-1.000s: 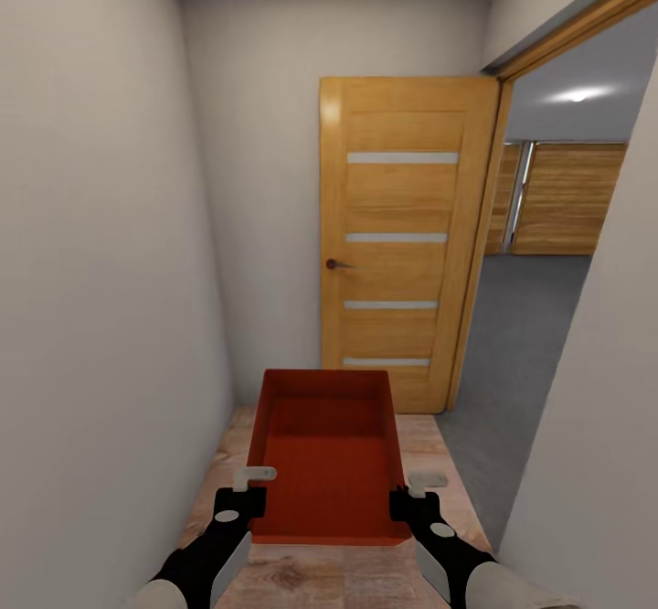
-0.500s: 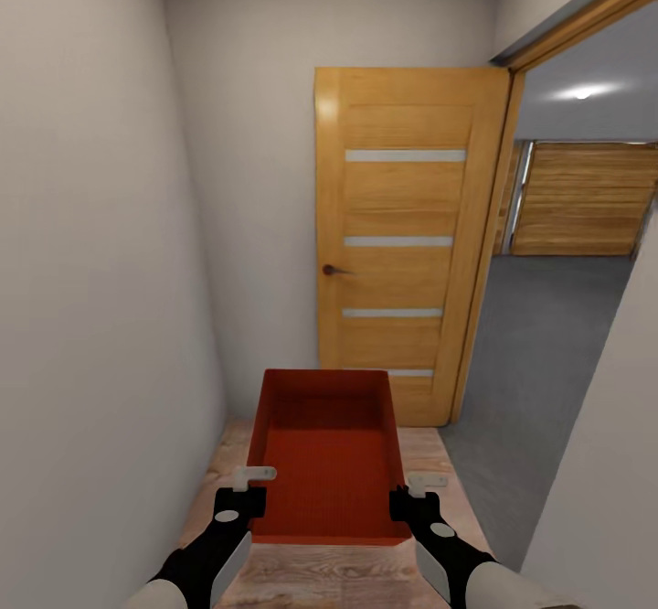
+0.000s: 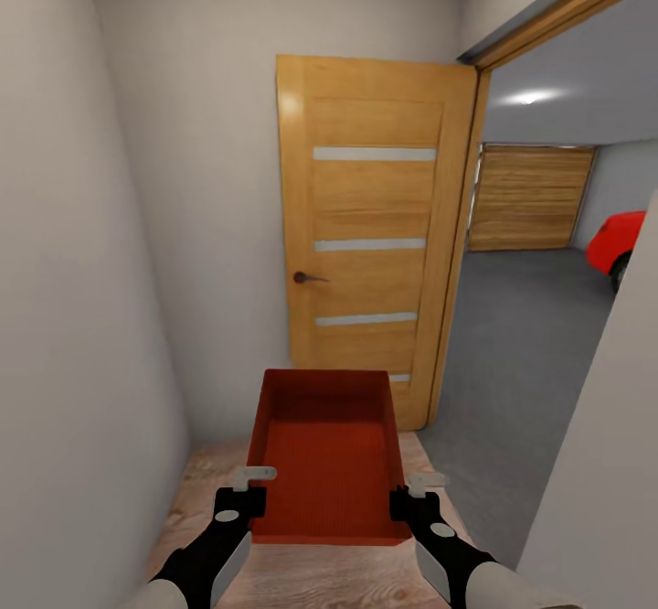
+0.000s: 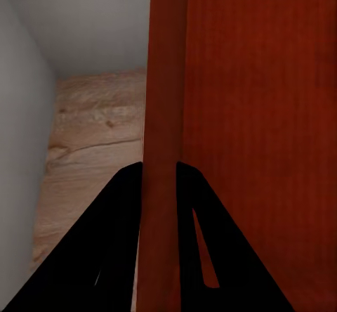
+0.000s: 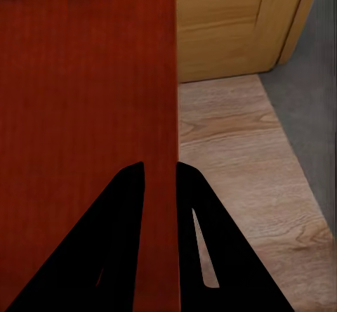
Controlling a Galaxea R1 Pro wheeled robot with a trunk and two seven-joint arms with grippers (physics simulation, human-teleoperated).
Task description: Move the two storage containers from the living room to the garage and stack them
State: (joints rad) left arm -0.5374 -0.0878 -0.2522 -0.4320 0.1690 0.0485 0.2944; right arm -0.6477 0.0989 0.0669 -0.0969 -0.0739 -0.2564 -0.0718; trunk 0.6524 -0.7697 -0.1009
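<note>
Carrying in progress: one red-orange open-topped rectangular storage container (image 3: 327,449) held off the light wood plank floor (image 3: 302,582) of a narrow white-walled passage. Long axis pointing straight ahead, away from the trunk, near short wall lying between the two arms. Left gripper (image 3: 253,475) pinching the left side wall close to the near corner, jaws either side of the thin wall, as seen at the left wrist (image 4: 160,178). Right gripper (image 3: 426,480) likewise clamped on the right side wall (image 5: 160,175). Both arms equally near; load shared evenly.

Ahead: honey-coloured wooden door with pale horizontal strips (image 3: 370,243), swung open. To its right, open doorway onto the dark grey concrete garage floor (image 3: 521,335), part of a red car (image 3: 617,241) beyond. Judged: a right turn needed through the opening, container's far end leading.
</note>
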